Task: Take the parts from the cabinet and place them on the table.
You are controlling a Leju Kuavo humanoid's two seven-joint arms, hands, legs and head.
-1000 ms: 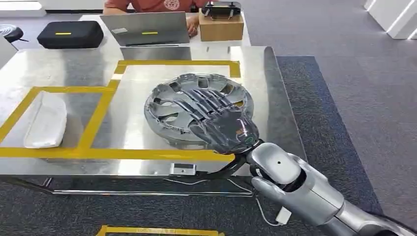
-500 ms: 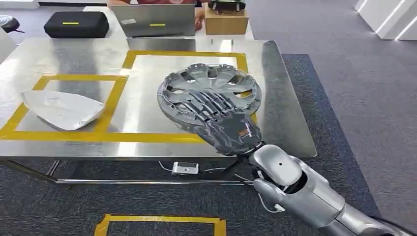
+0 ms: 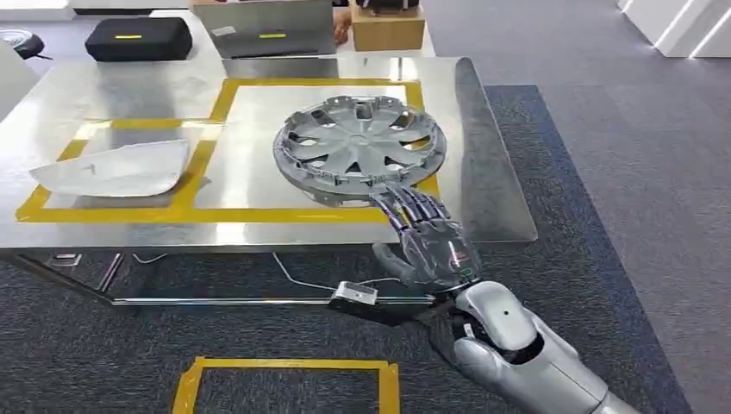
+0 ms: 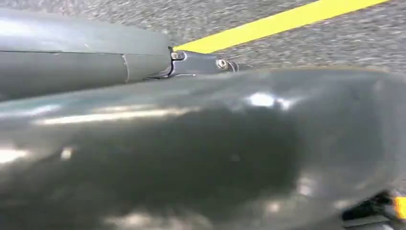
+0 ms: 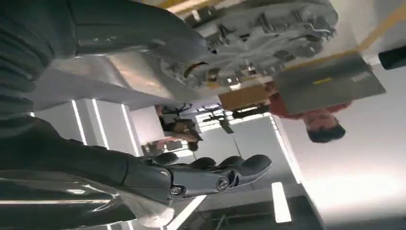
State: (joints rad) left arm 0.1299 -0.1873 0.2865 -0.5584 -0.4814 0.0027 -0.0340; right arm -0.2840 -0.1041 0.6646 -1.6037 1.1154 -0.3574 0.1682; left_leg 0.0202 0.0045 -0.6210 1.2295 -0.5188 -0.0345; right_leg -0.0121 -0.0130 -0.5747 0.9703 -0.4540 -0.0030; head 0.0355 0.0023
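- Silver hubcap [image 3: 359, 148] lying flat on the steel surface [image 3: 483, 198], inside the yellow tape outline [image 3: 226, 97], its near rim a little behind the front strip of tape
- White curved panel [image 3: 116, 168] resting in the neighbouring taped box, well apart from the hubcap
- Right hand [image 3: 428, 237] spread, fingers apart, holding nothing; fingertips just beside the hubcap's near rim, palm over the surface's front edge
- Left hand: cannot tell how the fingers lie; left wrist view blurred, showing dark glossy casing above carpet and a yellow floor line [image 4: 287, 21]
- Judged as placement finished, hand clear of the part
- Risk: fingertips so close to the rim could catch a spoke opening or the edge on any move, dragging the hubcap toward the front edge or off the tape mark
- Risk: smooth steel likely offers little grip, so a light knock could slide the part
- Loose cable on the floor under the table; small box near the right wrist is a camera fixed to the arm
- Further back, a black case [image 3: 138, 39], a laptop [image 3: 269, 30] and a cardboard box [image 3: 386, 30], with a person seated behind
- Yellow stripes on the case and laptop lid, a pale sticker on the lid; too small to read, no brand or writing legible
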